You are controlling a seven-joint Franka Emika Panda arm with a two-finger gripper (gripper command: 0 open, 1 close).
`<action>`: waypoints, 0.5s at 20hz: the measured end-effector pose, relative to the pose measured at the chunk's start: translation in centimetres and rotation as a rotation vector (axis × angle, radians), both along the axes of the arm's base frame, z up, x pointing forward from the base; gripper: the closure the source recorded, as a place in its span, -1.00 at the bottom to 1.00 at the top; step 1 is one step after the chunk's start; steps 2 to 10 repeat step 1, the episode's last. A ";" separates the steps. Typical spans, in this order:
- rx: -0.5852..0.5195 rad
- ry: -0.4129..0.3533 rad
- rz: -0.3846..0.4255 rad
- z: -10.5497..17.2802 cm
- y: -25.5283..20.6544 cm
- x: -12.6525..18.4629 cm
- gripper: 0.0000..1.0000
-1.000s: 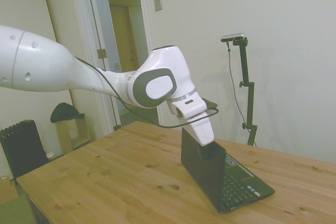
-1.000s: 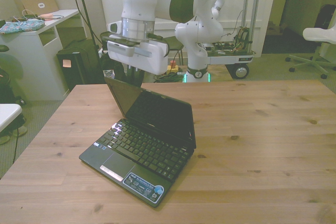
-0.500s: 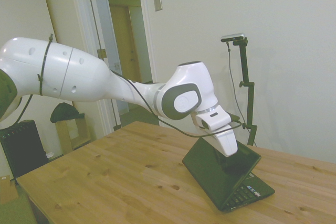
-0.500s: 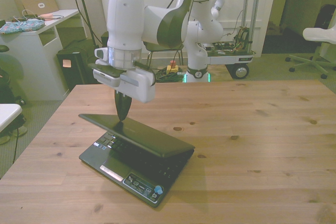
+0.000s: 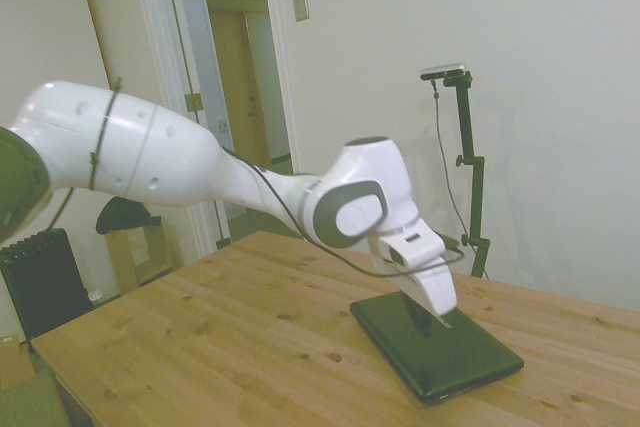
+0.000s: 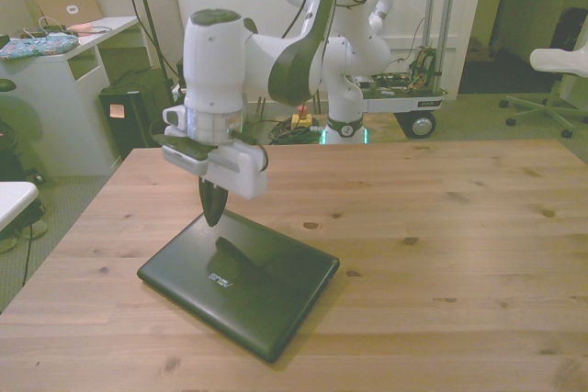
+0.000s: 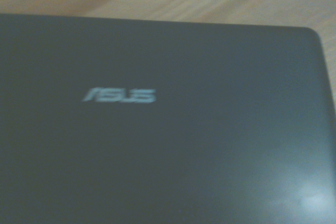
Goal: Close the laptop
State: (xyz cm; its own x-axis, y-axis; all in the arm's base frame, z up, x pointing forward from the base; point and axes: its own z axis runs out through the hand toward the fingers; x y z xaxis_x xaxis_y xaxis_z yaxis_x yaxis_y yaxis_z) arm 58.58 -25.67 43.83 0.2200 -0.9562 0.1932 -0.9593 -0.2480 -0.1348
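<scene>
The black laptop (image 6: 253,286) lies flat on the wooden table (image 6: 441,227) with its glossy lid fully down. In the side view the laptop (image 5: 445,352) sits near the table's far edge. My gripper (image 6: 213,215) points straight down over the lid's far edge, toward the front view's left, with its dark fingers shut together and holding nothing. The side view shows the gripper (image 5: 442,315) just above the lid, its reflection under it; I cannot tell whether it touches. The wrist view is filled by the laptop lid (image 7: 173,145) with a silver logo (image 7: 119,95).
Bare wood stretches to the front view's right of the laptop. Off the table stand a white desk (image 6: 69,48) at the left, a wheeled cart (image 6: 404,98) behind, and an office chair (image 6: 560,61) at the right. A black radiator (image 5: 40,287) shows in the side view.
The lid went from upright, through half-lowered, to flat on the keyboard. My gripper followed it down and forward.
</scene>
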 end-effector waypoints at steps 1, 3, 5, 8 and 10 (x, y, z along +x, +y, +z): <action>0.011 -0.010 0.033 1.9 2.2 -0.4 -1.00; 0.011 -0.010 0.033 1.9 2.2 -0.4 -1.00; 0.011 -0.010 0.033 1.9 2.2 -0.4 -1.00; 0.011 -0.010 0.033 1.9 2.2 -0.4 -1.00; 0.011 -0.010 0.033 1.9 2.2 -0.4 -1.00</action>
